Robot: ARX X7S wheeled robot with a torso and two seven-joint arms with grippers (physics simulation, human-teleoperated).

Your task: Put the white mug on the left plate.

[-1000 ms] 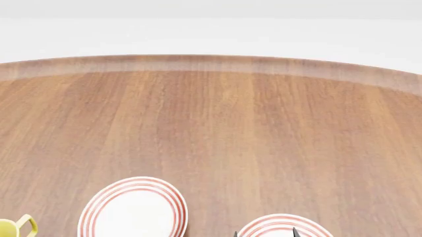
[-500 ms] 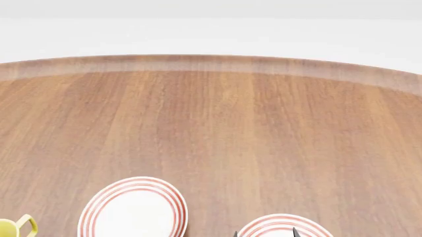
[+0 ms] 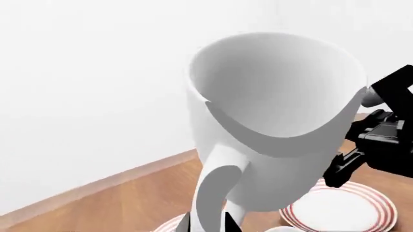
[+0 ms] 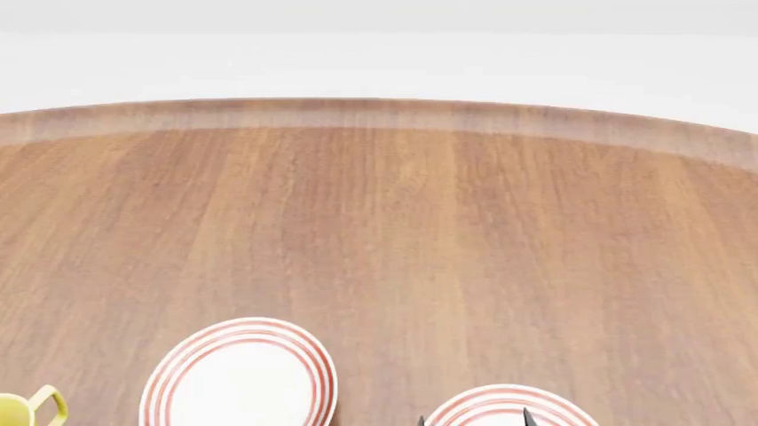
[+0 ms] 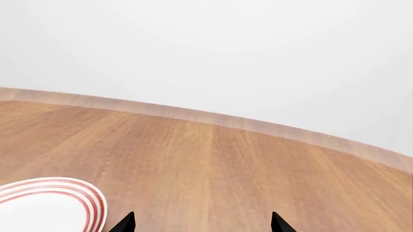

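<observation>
Left end effector (image 3: 206,224) is gripping the white mug (image 3: 277,121) by its loop handle, lifting it above the table (image 4: 379,231); glossy, rigid, slippery, breakable. Left plate (image 4: 240,375) is lying nearby. Right end effector (image 5: 201,222) is hanging open.

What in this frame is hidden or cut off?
- Left hand's grip on the white mug: left wrist view, mug fills the picture, fingers barely visible.
- Mug in head view: out of frame.
- Left plate: cut by bottom edge.
- Yellow-handled mug: mostly cut off.
- Right hand: only fingertips show.
</observation>
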